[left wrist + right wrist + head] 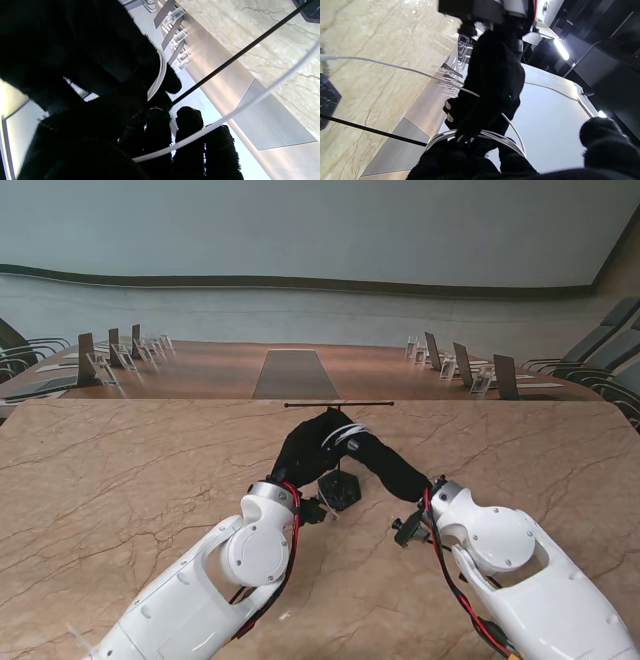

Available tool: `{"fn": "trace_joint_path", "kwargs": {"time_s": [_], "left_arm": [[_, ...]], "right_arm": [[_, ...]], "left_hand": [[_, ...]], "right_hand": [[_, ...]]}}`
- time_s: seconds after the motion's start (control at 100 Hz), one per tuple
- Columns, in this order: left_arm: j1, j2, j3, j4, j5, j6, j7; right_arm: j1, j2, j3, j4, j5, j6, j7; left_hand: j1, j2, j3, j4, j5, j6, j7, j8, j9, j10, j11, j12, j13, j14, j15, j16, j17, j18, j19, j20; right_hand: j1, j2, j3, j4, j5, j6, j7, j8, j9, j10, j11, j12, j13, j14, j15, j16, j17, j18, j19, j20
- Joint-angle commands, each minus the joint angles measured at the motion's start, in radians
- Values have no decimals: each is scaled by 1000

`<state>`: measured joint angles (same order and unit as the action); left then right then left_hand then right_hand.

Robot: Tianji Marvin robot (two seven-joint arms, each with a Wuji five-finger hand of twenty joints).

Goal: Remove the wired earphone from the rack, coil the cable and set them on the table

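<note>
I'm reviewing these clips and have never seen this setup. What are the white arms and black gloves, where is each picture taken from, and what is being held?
The white arms belong to a two-armed robot; the black shapes are its five-finger hands in dark covers. The wide picture looks down from the robot's stand: the left hand and right hand meet over the marble table, just nearer to me than a thin black rack bar. A dark block, likely the rack's base, sits beneath them. The other two pictures come from cameras on each wrist, looking along the fingers. They show the white earphone cable looped several times around the right hand's fingers, while one strand runs across the left hand's fingers. The earbuds themselves are not visible.
</note>
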<state>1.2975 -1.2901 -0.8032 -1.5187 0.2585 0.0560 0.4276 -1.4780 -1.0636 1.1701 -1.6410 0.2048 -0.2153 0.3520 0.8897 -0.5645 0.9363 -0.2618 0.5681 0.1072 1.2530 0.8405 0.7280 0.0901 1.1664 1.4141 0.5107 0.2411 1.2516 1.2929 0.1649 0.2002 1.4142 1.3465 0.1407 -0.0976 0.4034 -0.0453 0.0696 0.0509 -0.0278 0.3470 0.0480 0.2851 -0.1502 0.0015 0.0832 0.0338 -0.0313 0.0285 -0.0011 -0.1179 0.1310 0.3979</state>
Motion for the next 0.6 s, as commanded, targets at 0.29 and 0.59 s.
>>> {"fn": "trace_joint_path", "kwargs": {"time_s": [0.29, 0.59], "left_arm": [[17, -44, 51, 26, -29, 10, -2], [34, -55, 39, 18, -31, -2, 50]], "right_arm": [[-1, -40, -48, -80, -25, -6, -22], [-74, -41, -30, -120, -52, -7, -64]], "left_hand": [[1, -21, 85, -2, 122, -146, -20, 25, 21, -29, 27, 3, 27, -5, 23, 21, 23, -5, 28, 23], [-30, -30, 115, -6, 124, -140, 0, 23, 39, -32, 57, -7, 59, -3, 46, 23, 58, 9, 50, 38]], "right_hand": [[216, -83, -78, -2, 45, 126, 677, -198, 78, -309, 98, -13, 0, -186, 8, 69, 3, -113, 274, -12], [248, -57, -138, -13, 68, 127, 665, -213, 80, -326, 98, -13, 1, -198, 12, 86, -27, -124, 372, -57]]}}
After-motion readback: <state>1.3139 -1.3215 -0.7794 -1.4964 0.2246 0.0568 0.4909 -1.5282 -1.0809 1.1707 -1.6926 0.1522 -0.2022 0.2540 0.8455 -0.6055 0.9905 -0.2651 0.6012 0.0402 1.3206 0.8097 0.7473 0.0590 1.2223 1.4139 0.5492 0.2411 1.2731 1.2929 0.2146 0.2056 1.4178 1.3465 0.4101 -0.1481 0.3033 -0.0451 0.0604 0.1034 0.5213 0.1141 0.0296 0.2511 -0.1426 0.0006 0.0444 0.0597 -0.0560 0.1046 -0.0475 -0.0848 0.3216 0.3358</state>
